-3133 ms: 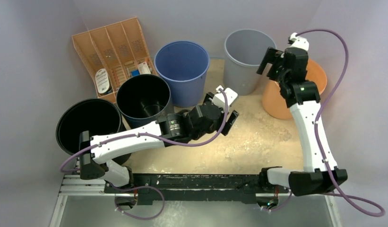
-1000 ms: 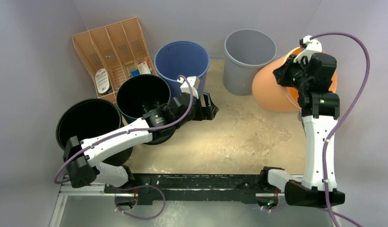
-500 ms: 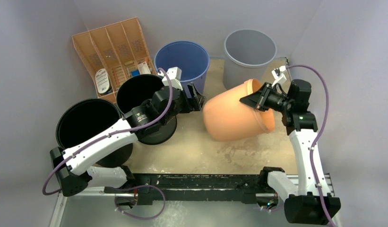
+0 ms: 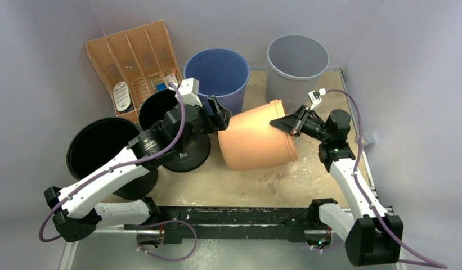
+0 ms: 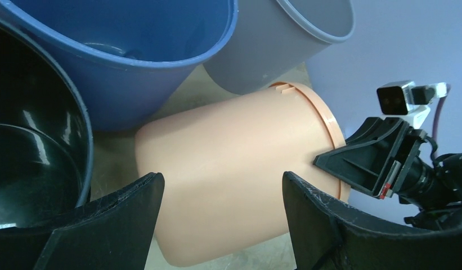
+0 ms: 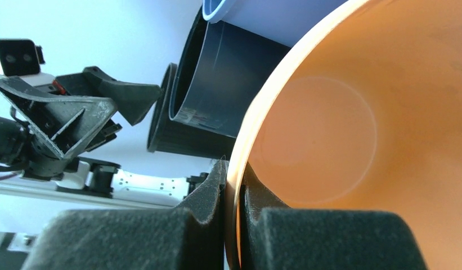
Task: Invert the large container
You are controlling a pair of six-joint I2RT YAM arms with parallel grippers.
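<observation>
The right gripper (image 6: 233, 173) is pinched tight on the rim of the large orange plastic bucket (image 4: 254, 143), one finger inside the mouth and one outside. The bucket is on its side over the sandy tabletop (image 4: 307, 174), its mouth toward those jaws and its closed base toward the left gripper (image 5: 221, 183). The left jaws are spread wide and hold nothing; the bucket's base end shows between them, and I cannot tell whether they touch it. Just left of them stands a dark round plastic bin (image 4: 172, 115). Beyond them is an upright blue plastic bucket (image 4: 217, 70), and beyond the right jaws a grey plastic bucket (image 4: 296, 56).
</observation>
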